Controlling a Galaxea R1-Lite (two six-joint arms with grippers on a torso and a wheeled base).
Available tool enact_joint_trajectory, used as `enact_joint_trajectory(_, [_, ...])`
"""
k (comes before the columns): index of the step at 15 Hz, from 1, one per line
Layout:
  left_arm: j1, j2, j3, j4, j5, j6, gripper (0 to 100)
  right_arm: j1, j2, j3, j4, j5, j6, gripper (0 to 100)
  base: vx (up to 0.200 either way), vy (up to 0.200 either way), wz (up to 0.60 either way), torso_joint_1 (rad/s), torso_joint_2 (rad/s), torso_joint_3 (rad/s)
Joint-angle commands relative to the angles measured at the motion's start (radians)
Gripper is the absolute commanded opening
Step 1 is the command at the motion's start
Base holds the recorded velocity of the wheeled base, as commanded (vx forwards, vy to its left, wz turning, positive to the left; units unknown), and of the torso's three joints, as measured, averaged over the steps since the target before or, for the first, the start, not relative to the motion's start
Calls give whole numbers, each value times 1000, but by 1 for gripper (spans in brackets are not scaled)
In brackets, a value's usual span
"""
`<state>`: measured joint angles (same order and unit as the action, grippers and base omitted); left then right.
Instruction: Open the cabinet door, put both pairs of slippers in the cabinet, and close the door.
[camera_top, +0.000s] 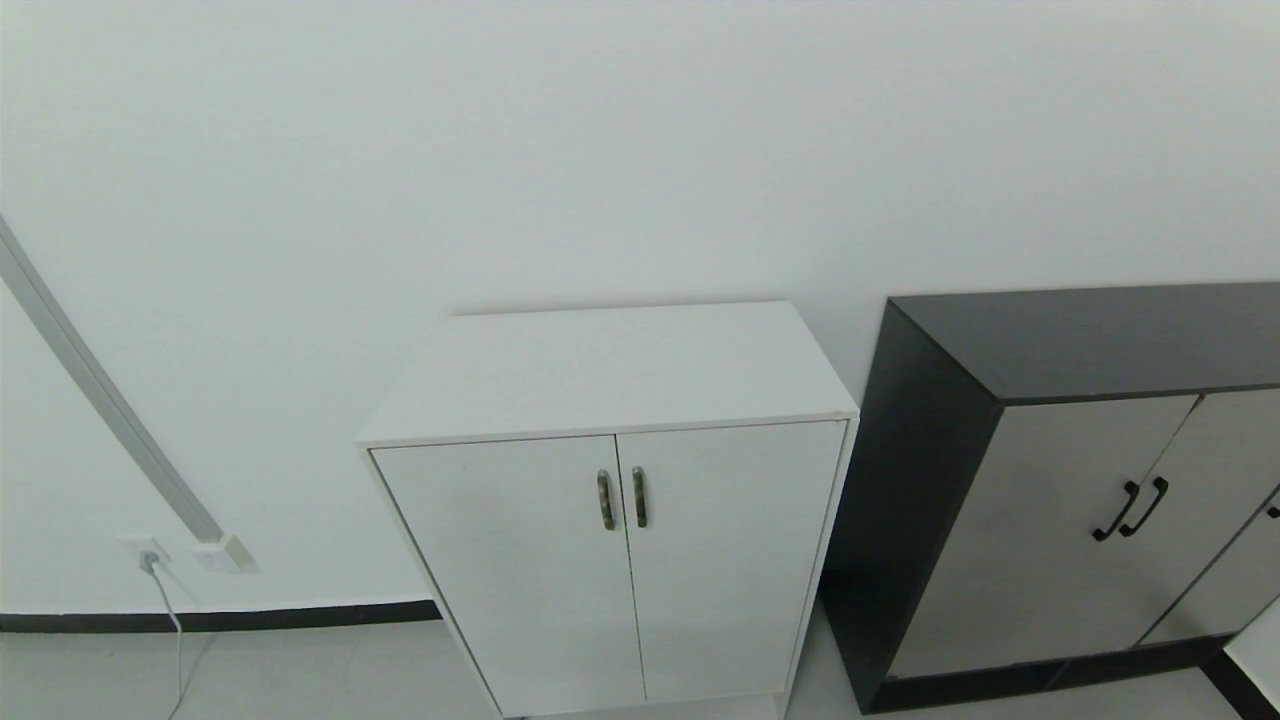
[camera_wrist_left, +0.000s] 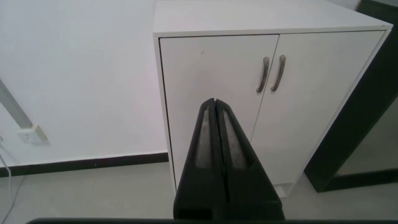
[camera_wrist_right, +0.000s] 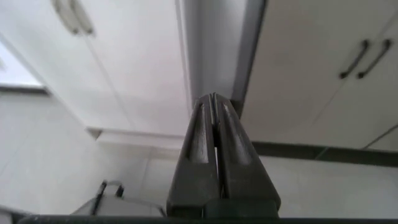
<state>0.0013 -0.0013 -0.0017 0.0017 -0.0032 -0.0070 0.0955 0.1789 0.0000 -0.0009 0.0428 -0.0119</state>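
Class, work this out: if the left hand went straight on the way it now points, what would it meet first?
The left hand, shut, aims at the white cabinet's left door, so it would probably meet that closed door first, though depth is unclear.

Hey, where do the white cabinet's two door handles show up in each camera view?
Head view: handles mid-picture, where the white cabinet's doors meet.
Left wrist view: handles beyond the shut left tool.
Right wrist view: handles beyond the shut right tool.
Shared landmark: the dark cabinet beside it.

No readable text, label or number — white cabinet (camera_top: 540, 540) unmarked.
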Motion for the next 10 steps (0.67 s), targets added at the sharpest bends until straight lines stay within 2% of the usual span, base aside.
enact_joint_trajectory(1, [0, 1, 0, 0, 0, 1, 0, -30, -64, 0, -1, 0, 1, 0, 0, 0, 0, 0, 0, 0])
enact_joint_trajectory(5, [0, 1, 0, 0, 0, -1, 0, -91, -162, 0, -1, 0, 3, 0, 0, 0, 0, 0, 0, 0])
enact_joint_trajectory(9, [0, 1, 0, 0, 0, -1, 0, -94, -179, 0, -7, -17, 73, 0, 0, 0, 0, 0, 0, 0])
enact_joint_trajectory(10, [0, 1, 0, 0, 0, -1, 0, -94, -179, 0, -8, -50, 81, 0, 0, 0, 0, 0, 0, 0])
